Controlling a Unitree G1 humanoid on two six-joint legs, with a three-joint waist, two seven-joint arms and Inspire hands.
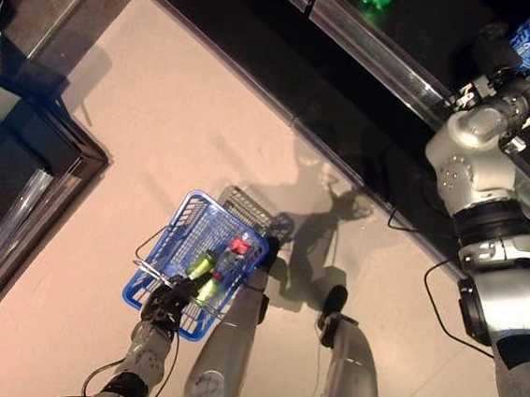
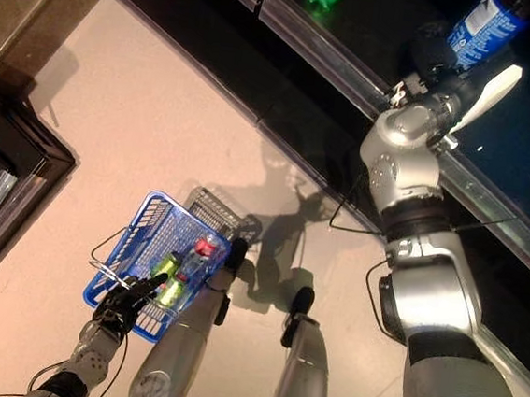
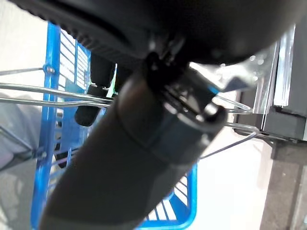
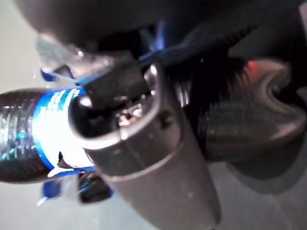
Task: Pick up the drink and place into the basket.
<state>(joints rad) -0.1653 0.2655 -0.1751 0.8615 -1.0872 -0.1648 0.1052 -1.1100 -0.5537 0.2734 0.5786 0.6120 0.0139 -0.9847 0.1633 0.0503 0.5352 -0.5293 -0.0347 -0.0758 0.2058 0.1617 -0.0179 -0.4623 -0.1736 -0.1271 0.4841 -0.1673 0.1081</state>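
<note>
Right hand [image 2: 438, 60] clamped round a dark, blue-labelled plastic drink bottle [image 2: 481, 27] at the shelf.
We judge the blue wire-handled basket [image 1: 172, 236], handles gripped by our left hand [image 1: 168, 304], lies well apart, low to its left.

You see a pale beige floor [image 1: 161, 104] bordered by a dark shelf unit with a metal edge rail [image 1: 373, 49], and a black-framed glass cabinet [image 1: 14, 174] standing across that floor from the rail.
</note>
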